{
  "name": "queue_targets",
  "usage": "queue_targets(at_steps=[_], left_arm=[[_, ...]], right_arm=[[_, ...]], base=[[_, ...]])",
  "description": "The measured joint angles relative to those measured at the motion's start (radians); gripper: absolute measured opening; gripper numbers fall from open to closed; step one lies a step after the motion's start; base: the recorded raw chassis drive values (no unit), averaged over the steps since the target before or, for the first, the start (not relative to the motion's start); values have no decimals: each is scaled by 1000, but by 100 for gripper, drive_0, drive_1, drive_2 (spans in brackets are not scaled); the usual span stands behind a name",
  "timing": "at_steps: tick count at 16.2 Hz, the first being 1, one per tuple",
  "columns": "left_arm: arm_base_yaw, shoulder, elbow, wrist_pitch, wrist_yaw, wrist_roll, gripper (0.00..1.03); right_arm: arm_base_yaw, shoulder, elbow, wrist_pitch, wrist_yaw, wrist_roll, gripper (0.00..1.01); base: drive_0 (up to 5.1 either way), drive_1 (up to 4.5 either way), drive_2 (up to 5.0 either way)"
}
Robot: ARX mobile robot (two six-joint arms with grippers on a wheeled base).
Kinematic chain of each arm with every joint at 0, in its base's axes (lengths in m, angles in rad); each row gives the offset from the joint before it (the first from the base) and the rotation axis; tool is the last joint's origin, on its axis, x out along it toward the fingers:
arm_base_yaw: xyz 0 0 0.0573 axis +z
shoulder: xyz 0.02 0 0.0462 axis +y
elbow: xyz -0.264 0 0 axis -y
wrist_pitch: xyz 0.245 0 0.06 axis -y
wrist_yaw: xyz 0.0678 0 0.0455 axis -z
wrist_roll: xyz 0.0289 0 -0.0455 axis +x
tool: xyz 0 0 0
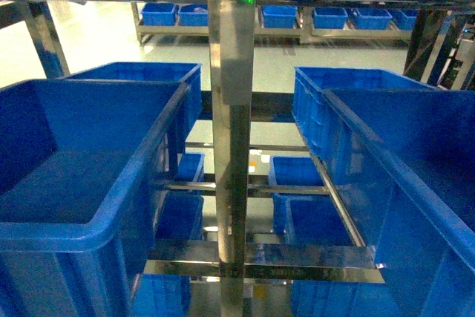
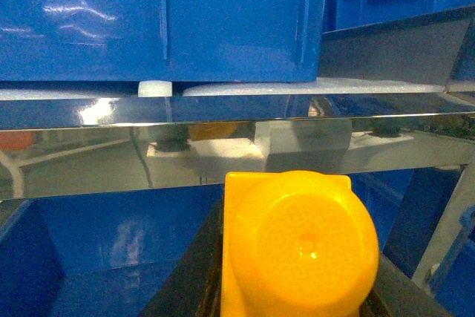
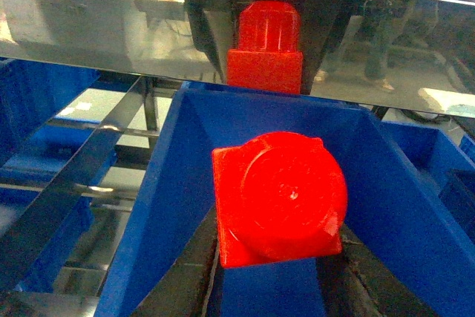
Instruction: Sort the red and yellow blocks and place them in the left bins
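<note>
Head view: steel rack with a shiny upright post [image 1: 231, 109] in the middle, blue crates on both sides. Near left crate [image 1: 82, 183] is deep and open-topped, a second left crate [image 1: 152, 76] sits just behind it. Two right crates [image 1: 401, 176] mirror them. More blue bins on lower shelves and far across the floor. Neither arm nor block shows in this view.

Left wrist view: yellow block [image 2: 297, 246] fills the bottom centre, stud face toward the camera, sitting between the dark fingers [image 2: 185, 280] of the left gripper [image 2: 293, 287] (jaws clenched on the block, only their edges visible). Ahead of it a reflective steel rail [image 2: 223, 146], above that the smooth wall of a blue crate [image 2: 163, 20] resting on the shelf.

Right wrist view: red block [image 3: 278, 198], round stud toward the camera, grasped by the right gripper [image 3: 274, 272], dark fingers at its lower sides. It hangs over the open blue bin [image 3: 185, 154]. A steel rail [image 3: 111, 27] beyond mirrors the red block.
</note>
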Motion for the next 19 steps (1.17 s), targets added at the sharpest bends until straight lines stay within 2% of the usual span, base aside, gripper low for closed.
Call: queue_targets(at_steps=[2,5,8,11,15,19], left_arm=[[0,0,0,0,0,0,27],[0,0,0,0,0,0,27],[0,-1,0,0,0,0,27],[0,-2,0,0,0,0,27],[0,-2,0,0,0,0,27],[0,-2,0,-1,0,0,27]], right_arm=[[-8,0,7,-40,-13,11,28],[-56,37,53,-177,-67,87,28],[-81,126,88,-255,-87,136,28],[-80,228,116,-257,-95,144,28],[-65,359,165,-247,-24,130,28],[-47,499,287,-266,55,135,28]], base=[[0,0,0],[0,0,0],[0,0,0],[0,0,0],[0,0,0],[0,0,0]])
